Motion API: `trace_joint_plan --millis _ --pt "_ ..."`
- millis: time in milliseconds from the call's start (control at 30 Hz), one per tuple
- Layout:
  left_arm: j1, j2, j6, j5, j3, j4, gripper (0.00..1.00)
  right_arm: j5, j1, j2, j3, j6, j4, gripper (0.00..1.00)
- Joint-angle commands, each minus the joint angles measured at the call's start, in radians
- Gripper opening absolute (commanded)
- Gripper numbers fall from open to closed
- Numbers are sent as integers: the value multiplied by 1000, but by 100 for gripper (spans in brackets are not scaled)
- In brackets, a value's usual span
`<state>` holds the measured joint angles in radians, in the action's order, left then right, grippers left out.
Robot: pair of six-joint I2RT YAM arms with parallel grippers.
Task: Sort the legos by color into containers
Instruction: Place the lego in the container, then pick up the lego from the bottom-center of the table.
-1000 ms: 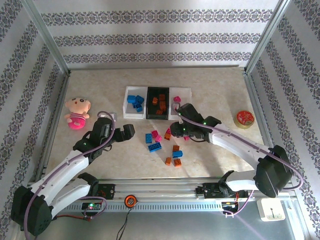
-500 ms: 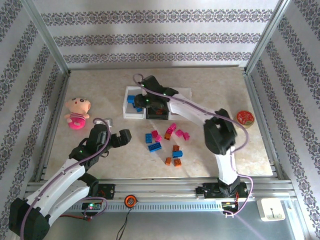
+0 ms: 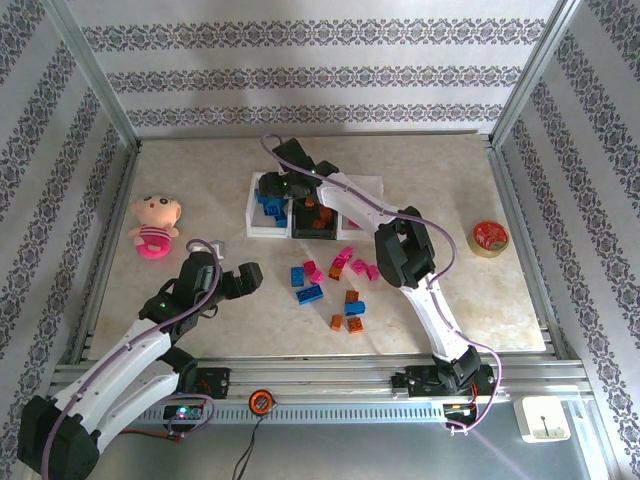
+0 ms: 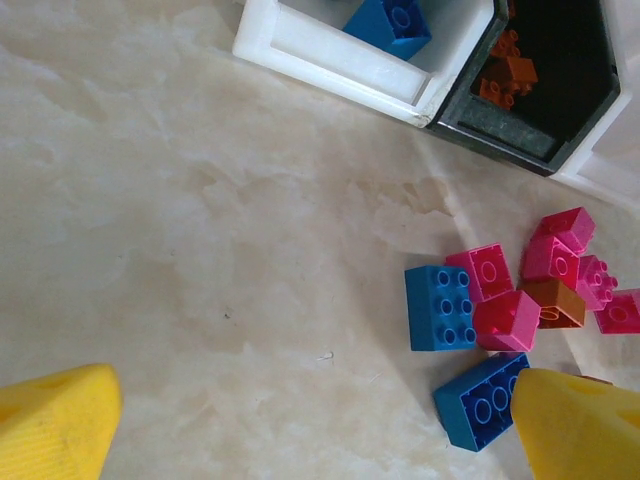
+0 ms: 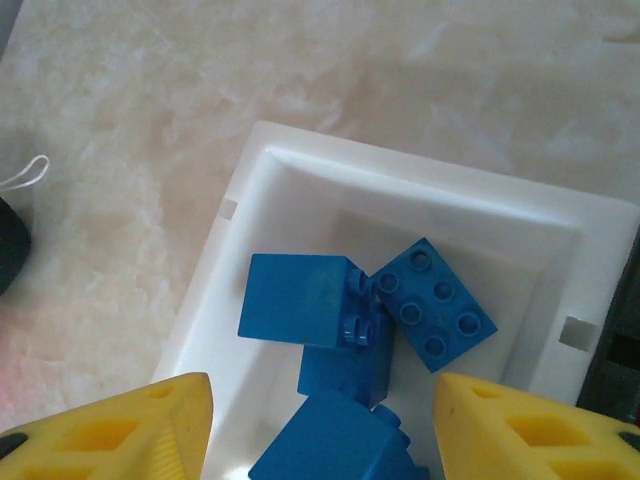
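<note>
3 trays in row at far middle of table, walls touching: left white tray [image 3: 268, 233], black tray [image 3: 316, 235], right white tray [image 3: 372, 183]. All upright, open.

Left white tray: at least 4 blue bricks [image 5: 435, 300], jumbled, some tilted.

Black tray: orange bricks [image 4: 505, 80], piled.

Right white tray: contents hidden.

Loose bricks [image 3: 309, 293] on table, nearer than trays: 3 blue, several pink, several orange, in 2 small clusters.
</note>
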<state>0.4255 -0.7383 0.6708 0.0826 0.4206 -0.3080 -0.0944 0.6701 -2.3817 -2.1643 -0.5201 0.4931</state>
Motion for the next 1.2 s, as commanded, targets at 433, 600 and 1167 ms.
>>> trace_joint_plan --millis 433,600,1167 --pt "9 2 9 7 -17 12 100 62 65 864 1114 1 -109 65" --pt "10 -21 30 11 -31 38 100 108 80 1047 1353 -64 -73 65" --pt "9 -75 47 23 -37 82 100 220 236 989 1467 -211 -54 70"
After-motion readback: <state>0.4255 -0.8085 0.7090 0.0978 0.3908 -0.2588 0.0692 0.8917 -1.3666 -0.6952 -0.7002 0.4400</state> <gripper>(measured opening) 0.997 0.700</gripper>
